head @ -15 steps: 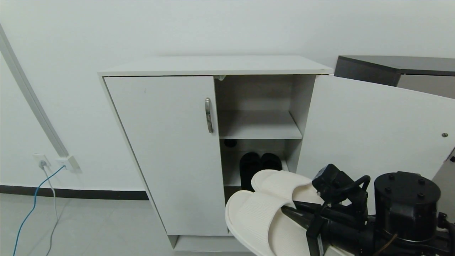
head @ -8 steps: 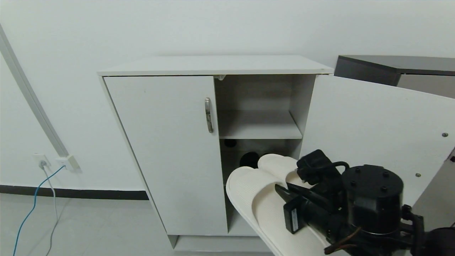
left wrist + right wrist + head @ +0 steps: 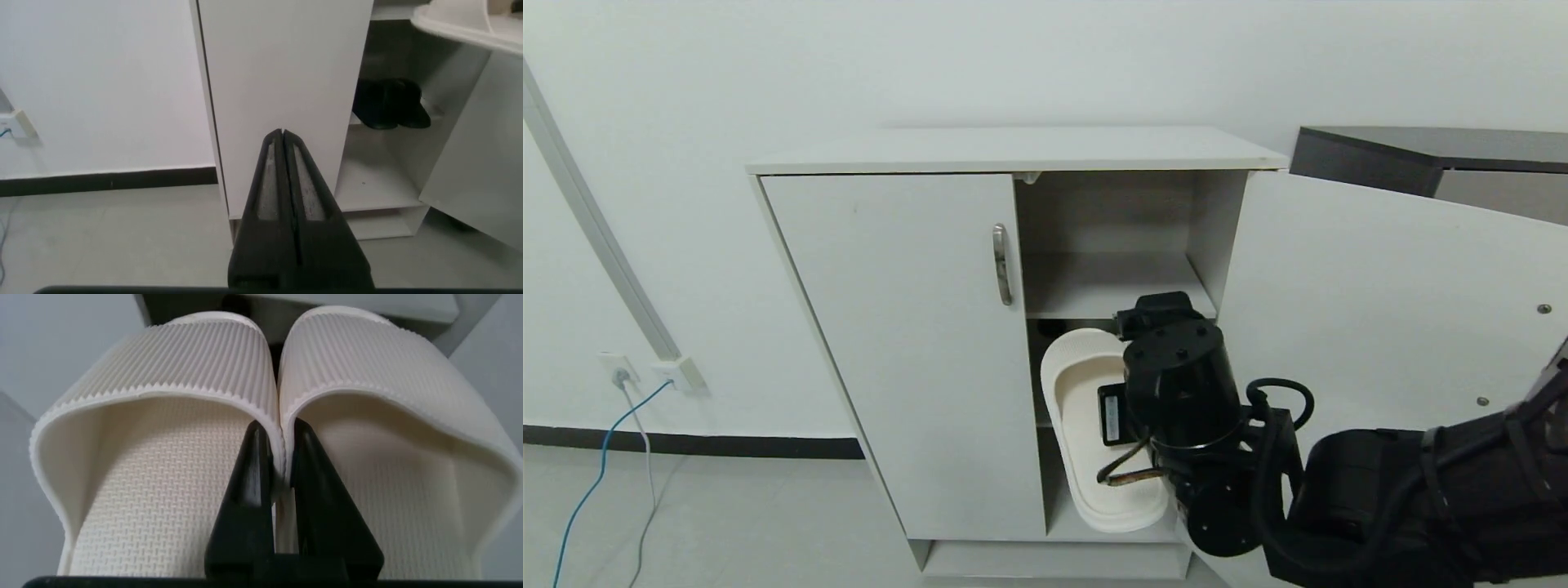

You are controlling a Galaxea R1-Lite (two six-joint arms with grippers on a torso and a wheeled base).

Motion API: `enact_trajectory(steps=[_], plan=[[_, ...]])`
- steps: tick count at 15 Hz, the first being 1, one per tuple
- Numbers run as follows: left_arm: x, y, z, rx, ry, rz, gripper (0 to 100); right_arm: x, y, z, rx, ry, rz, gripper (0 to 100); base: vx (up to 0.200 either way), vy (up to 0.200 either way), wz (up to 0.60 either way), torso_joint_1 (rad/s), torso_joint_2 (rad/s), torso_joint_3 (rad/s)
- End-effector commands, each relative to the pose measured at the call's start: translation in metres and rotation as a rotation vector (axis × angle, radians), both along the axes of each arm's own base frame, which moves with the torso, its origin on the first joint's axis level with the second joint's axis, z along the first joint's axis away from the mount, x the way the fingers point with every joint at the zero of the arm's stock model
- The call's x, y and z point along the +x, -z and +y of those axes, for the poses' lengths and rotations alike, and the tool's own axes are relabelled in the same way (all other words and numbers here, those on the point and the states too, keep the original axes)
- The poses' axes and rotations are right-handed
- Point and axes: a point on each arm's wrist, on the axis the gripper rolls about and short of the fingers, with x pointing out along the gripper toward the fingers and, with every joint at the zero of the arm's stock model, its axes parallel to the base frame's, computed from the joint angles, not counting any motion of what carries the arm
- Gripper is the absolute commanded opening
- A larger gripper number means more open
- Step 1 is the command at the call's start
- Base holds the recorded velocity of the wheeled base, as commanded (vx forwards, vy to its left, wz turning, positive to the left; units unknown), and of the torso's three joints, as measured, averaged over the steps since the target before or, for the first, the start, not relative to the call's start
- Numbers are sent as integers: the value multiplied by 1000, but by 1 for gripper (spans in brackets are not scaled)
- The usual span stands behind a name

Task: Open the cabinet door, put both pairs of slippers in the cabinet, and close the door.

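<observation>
My right claw (image 3: 281, 437) is pinched shut on the white slippers (image 3: 1082, 408) at the open right side of the cabinet (image 3: 1013, 151), so I'd level them, slide in clear of the black slippers (image 3: 391, 102), then release.

Light bright, even, diffuse; only soft shadow on the wall (image 3: 1045, 57). Interior of cabinet (image 3: 898, 343) shaded, darkest under the shelf (image 3: 1111, 287) (the black slippers (image 3: 391, 104) nearly merge with it). The white slippers (image 3: 163, 482) evenly lit, ribs casting fine shade. Head view: cabinet sides converge toward 6 o'clock.
</observation>
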Motion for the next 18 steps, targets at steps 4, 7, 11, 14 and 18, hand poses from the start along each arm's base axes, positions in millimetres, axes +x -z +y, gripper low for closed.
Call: enact_trajectory(steps=[4,7,11,14,18], plan=[[0,0,0,-2,0,0,0,30,-21,6,16,87,-19,0,0,0,0,0,0,0],[0,0,0,-2,0,0,0,34,-19,8,5,90,-15,0,0,0,0,0,0,0],[0,0,0,-2,0,0,0,35,-15,9,-1,92,-11,0,100,0,0,0,2,2],[0,0,0,-2,-2,2,0,35,-15,9,-1,92,-11,0,200,0,0,2,1,2],[0,0,0,-2,-2,2,0,35,-14,9,-2,90,-9,0,200,0,0,5,4,1]])
